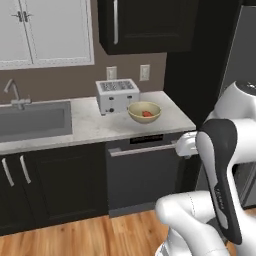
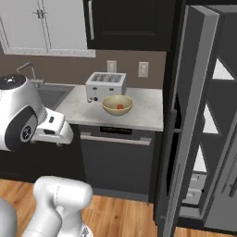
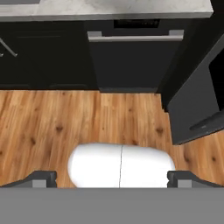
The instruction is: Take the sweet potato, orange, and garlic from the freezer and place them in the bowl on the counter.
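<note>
The pale yellow-tan bowl (image 1: 144,112) (image 2: 117,105) stands on the marbled counter (image 1: 95,129) (image 2: 147,111) beside the toaster. The reddish sweet potato (image 1: 147,114) (image 2: 120,107) lies inside it. At the right, the freezer (image 2: 210,125) stands with its long grey door (image 2: 192,115) swung open, showing white shelves. The orange and the garlic are out of view. My gripper (image 3: 113,179) is open with nothing between its fingers. It hangs in front of the dishwasher, above counter height, and looks down at the wood floor.
A silver four-slot toaster (image 1: 116,95) (image 2: 106,86) sits behind the bowl. A steel sink (image 1: 34,120) lies to the left. The dark dishwasher front (image 1: 142,170) (image 2: 115,157) (image 3: 133,57) is under the bowl. The open freezer door edge (image 3: 197,105) juts out on the right.
</note>
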Robot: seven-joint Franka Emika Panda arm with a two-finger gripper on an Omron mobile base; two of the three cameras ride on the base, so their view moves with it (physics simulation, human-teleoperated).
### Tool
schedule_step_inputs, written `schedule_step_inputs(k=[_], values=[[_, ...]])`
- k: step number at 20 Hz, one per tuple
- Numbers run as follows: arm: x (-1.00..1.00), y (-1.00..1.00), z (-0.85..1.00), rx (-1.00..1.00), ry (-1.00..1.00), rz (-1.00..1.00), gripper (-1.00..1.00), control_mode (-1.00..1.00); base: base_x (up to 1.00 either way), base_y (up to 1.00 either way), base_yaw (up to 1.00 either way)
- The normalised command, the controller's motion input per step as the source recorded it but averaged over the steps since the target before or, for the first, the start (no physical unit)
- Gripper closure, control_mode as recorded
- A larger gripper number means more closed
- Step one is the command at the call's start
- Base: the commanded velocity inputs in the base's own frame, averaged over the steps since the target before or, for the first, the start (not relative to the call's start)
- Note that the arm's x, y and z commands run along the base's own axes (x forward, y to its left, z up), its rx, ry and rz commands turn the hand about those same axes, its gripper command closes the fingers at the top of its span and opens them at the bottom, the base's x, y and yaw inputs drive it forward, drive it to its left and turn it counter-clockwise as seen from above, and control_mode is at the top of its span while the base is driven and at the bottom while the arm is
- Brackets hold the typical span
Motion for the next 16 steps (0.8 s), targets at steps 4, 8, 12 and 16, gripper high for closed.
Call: schedule_step_inputs(k=[4,8,12,16], values=[[0.0,0.0,0.0,0.0,0.0,0.0,-1.0,1.0,-0.83,0.29,0.0],[0.0,0.0,0.0,0.0,0.0,0.0,-1.0,1.0,-0.57,0.03,0.0],[0.0,0.0,0.0,0.0,0.0,0.0,-1.0,1.0,-0.67,-0.02,0.0],[0.0,0.0,0.0,0.0,0.0,0.0,-1.0,1.0,-0.42,-0.34,0.0]])
